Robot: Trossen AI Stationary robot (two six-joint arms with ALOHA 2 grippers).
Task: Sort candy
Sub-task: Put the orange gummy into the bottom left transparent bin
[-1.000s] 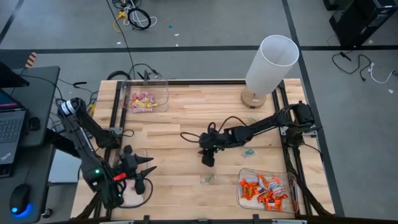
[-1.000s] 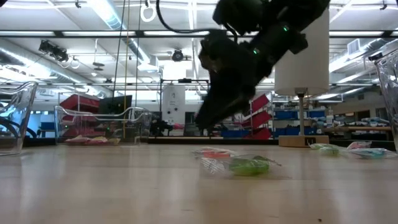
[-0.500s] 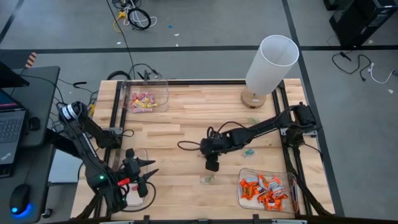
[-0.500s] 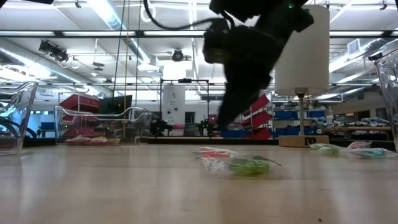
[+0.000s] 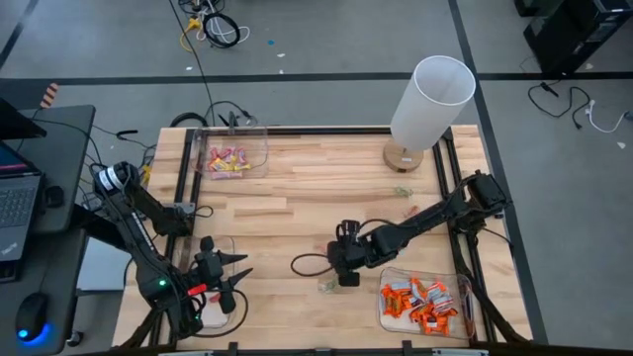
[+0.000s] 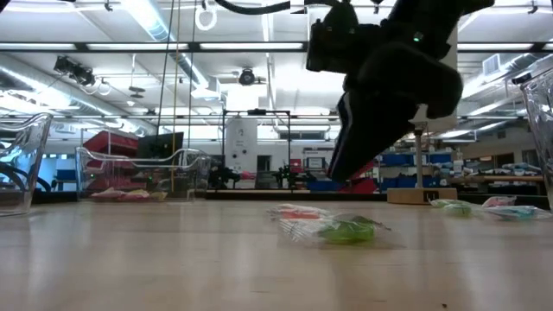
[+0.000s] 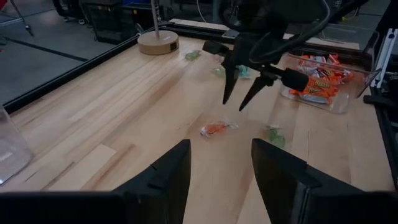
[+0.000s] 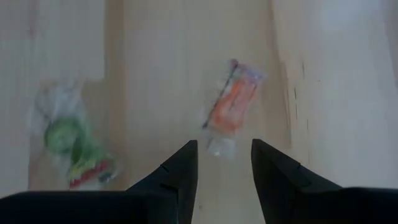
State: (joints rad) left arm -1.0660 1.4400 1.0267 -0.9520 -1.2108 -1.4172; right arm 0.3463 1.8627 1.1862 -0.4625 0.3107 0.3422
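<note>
Candy check: two loose pieces near the front of the table (image 5: 287, 213), an orange piece (image 8: 233, 102) and a green piece (image 8: 71, 140), lying just left of the front-right bin (image 5: 465, 314).

Versus a second back: right gripper (image 5: 348, 282) moved from mid-table toward the front. Now hanging right over the orange piece, fingers spread, pinching nothing. Left gripper (image 5: 240, 265) pretty much where it was, by the front-left bin (image 5: 233, 314), fingers spread too, empty.

Counting up:
- three clear bins: pink-and-yellow pile in the back-left bin (image 5: 259, 150), orange pile front right
- two arms
- one white lamp (image 5: 427, 104)
- at least two more loose wrappers (image 5: 401, 191) near its base
</note>
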